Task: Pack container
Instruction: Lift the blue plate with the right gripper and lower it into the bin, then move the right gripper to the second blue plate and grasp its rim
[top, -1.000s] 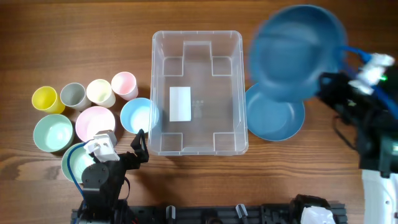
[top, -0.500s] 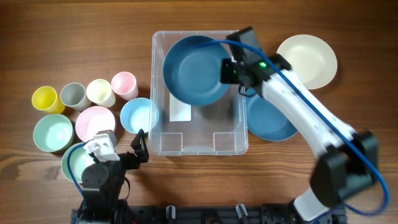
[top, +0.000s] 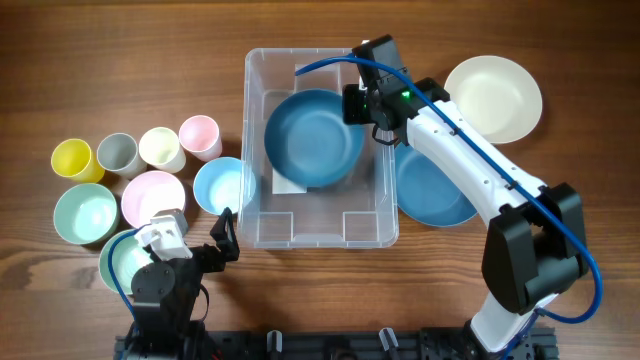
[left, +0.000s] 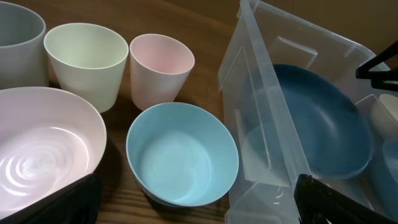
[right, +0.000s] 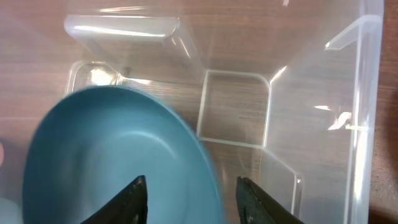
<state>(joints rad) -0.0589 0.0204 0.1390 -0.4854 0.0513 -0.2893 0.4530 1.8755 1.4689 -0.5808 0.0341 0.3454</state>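
The container (top: 316, 55) is a large clear bin at mid table, also in the left wrist view (left: 261, 112) and the right wrist view (right: 348, 93). A dark blue plate (top: 312, 138) lies tilted inside it over the white label, and shows blurred in the right wrist view (right: 106, 155) and through the wall in the left wrist view (left: 323, 118). My right gripper (top: 362, 105) hovers over the bin's far right part, fingers spread (right: 191, 186) astride the plate's rim. My left gripper (top: 225, 235) is open and empty beside a light blue bowl (top: 220, 185), which also shows in the middle of the left wrist view (left: 180, 155).
A second dark blue plate (top: 440, 190) and a cream plate (top: 493, 98) lie right of the bin. Left of it are a pink bowl (top: 153, 197), a mint bowl (top: 84, 214), and yellow (top: 76, 160), grey (top: 118, 154), cream (top: 160, 148) and pink (top: 200, 137) cups.
My right arm swung the blue plate from above the table's right side into the bin and lowered it. The plate now sits deeper and more central. The left arm has not moved.
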